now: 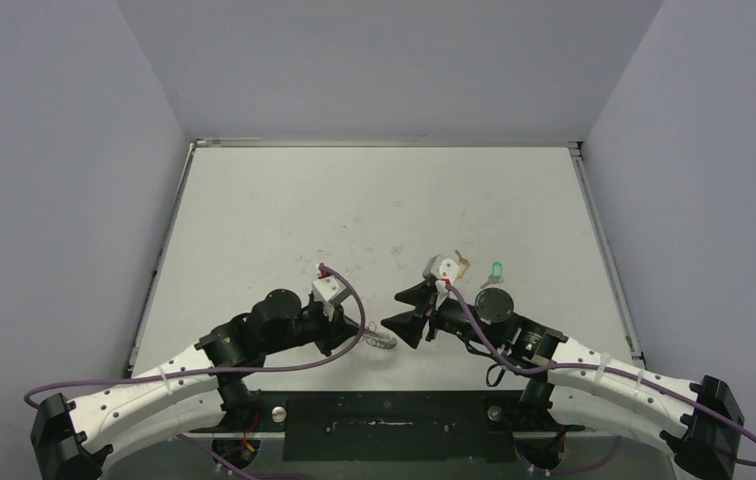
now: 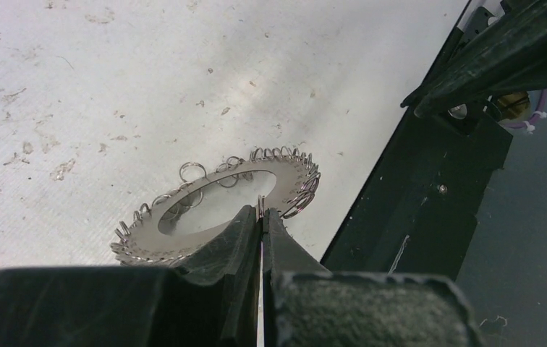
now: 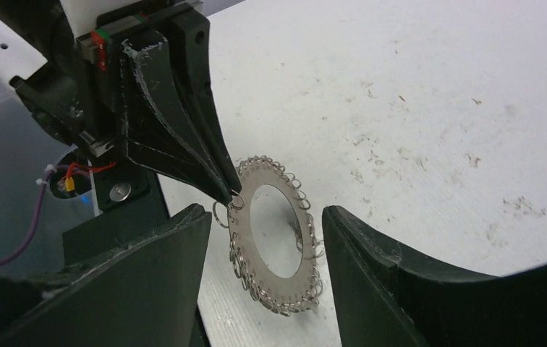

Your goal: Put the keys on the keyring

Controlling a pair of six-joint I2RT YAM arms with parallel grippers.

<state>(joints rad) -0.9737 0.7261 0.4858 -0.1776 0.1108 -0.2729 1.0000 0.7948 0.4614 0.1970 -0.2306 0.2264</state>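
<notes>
Left gripper clenches the keyring by its rim, tilted near the table's front edge; right gripper gapes empty beside it. Green key and yellow-orange key lie close together, neither threaded yet

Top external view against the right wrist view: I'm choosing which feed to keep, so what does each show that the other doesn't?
Only the top external: both arms whole, plus the green key and the yellow-orange key lying on the table just past the right wrist. Only the right wrist: the keyring's fringe of wire loops in detail. Both: the right gripper open, the keyring beyond its fingertips, and the left gripper at the keyring's rim, where the wrist view shows it pinched shut.
</notes>
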